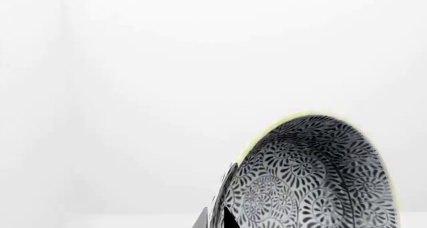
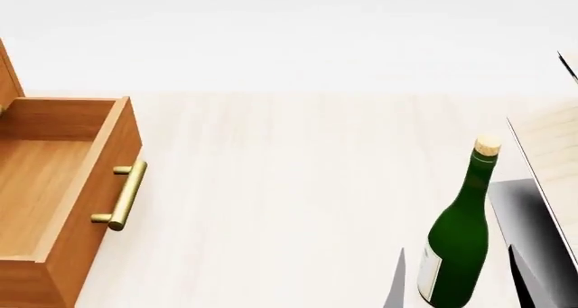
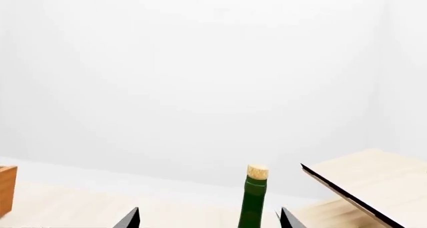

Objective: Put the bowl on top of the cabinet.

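In the left wrist view the bowl [image 1: 313, 178] fills the near corner, tipped so its grey floral inside faces the camera. My left gripper [image 1: 215, 219] is shut on its rim, one finger [image 1: 200, 220] outside and one inside. Behind the bowl there is only white wall. Neither the bowl nor the left gripper shows in the head view. The orange-brown cabinet [image 2: 86, 186] stands at the left with a drawer pulled open and a brass bar handle [image 2: 122, 196]; its top is out of view. My right gripper [image 2: 456, 284] is open, low at the right.
A green corked bottle [image 2: 461, 233] stands upright well beyond the right gripper's fingers [image 3: 288, 219], touching neither. A pale slanted rack [image 2: 551, 159] on a dark base rises just right of it. The cabinet's edge [image 3: 7, 188] shows in the right wrist view. Light wooden tabletop [image 2: 289, 186] lies between cabinet and bottle.
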Controlling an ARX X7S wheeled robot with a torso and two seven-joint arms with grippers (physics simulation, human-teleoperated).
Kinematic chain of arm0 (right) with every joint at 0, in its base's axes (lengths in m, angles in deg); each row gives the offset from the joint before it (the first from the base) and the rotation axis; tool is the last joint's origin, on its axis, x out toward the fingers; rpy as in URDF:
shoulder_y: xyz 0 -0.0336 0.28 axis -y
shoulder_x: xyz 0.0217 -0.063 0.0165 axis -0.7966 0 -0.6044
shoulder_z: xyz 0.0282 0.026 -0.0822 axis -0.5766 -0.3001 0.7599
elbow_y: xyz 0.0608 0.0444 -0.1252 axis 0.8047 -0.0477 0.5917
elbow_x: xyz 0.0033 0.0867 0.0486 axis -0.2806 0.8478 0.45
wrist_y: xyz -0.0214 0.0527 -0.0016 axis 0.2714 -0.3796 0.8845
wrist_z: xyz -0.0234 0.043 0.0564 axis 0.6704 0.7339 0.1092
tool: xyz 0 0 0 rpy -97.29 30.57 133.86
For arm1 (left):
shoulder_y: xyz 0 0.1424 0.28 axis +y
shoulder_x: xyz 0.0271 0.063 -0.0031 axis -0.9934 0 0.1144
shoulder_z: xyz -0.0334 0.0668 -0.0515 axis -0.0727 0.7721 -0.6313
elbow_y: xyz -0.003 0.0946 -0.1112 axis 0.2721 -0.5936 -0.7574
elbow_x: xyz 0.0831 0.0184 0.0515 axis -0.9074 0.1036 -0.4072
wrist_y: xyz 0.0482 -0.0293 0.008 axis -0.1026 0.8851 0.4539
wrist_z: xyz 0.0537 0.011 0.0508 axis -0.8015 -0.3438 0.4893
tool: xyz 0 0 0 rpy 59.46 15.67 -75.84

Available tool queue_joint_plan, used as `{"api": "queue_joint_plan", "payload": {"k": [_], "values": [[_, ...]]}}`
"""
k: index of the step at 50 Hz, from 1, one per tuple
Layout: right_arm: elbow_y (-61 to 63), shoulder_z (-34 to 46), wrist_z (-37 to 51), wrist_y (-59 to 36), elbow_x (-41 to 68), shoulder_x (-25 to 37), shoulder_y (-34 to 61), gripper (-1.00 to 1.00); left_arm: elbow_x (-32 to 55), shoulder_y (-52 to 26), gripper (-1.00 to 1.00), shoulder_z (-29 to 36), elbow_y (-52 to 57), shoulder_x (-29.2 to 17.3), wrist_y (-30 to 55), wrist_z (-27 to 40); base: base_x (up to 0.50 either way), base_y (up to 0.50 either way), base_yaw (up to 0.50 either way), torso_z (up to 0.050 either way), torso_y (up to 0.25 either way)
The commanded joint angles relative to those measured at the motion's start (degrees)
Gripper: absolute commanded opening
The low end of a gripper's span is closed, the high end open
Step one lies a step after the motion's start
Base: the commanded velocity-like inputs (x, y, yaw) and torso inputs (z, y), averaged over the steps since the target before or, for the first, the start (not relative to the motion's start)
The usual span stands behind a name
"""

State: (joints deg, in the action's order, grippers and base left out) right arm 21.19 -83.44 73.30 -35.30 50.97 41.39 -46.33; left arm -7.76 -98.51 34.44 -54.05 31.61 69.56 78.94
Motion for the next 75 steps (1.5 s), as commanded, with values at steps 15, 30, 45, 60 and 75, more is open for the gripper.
{"api": "queue_joint_plan", "payload": {"k": [15,30,45,60,75], "values": [[-0.5,1.1,0.4,-0.6,-0.7,0.2,0.6,1.00,0.6,-13.0,-1.00,-13.1,-24.3,-5.6,-9.8,10.0,0.00,0.00,0.00,0.000,0.000],[0.4,1.4,0.8,-1.7,-1.0,0.6,0.9,1.00,1.7,-16.0,-1.00,-18.2,-34.5,-7.7,-9.4,18.6,0.00,0.00,0.00,0.000,0.000],[1.2,1.2,1.3,-2.2,-0.9,0.9,0.9,1.00,6.0,-18.9,-1.00,-27.5,-44.0,-10.4,-7.7,31.4,0.00,0.00,0.00,0.000,0.000],[1.6,1.3,1.5,-3.0,-0.8,1.2,1.3,1.00,0.9,-18.9,-1.00,-46.4,-44.7,-12.1,-2.4,45.4,0.00,0.00,0.00,0.000,0.000],[1.0,2.0,1.7,-2.8,-1.4,1.3,1.6,1.00,-6.7,-17.8,-1.00,-57.0,-44.7,-13.9,-0.8,47.5,0.00,0.00,0.00,0.000,0.000]]}}
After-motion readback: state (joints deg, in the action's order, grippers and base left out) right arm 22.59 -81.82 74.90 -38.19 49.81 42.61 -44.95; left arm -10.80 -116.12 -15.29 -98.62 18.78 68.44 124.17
